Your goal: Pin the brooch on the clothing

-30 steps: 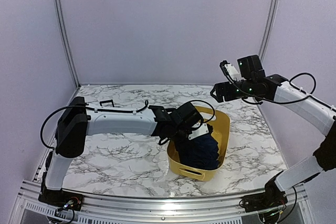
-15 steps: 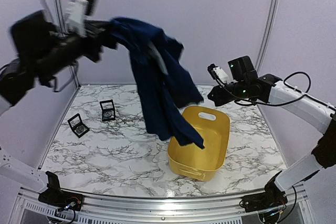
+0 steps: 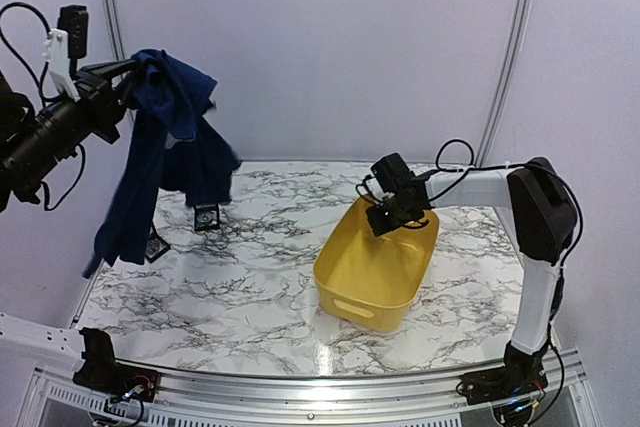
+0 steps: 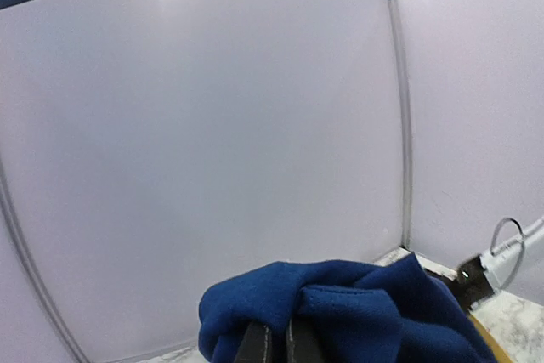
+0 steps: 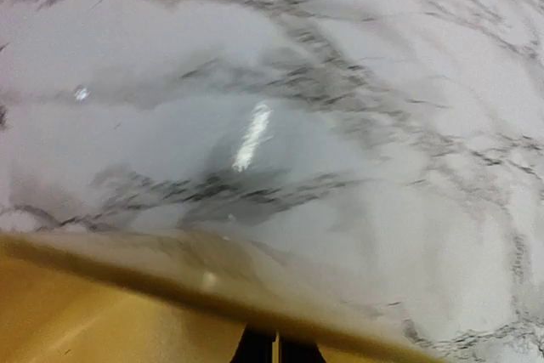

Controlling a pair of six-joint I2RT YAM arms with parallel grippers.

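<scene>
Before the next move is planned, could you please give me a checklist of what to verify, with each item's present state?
1. The left gripper is shut on the shirt: ok.
2. The shirt is out of the basket: ok.
3. The shirt lies flat for pinning: not ok; it hangs bunched above the table.
4. The right gripper holds the basket's rim: ok.
5. The brooch is found: cannot tell; two small black boxes sit on the table, contents too small to see.
</scene>
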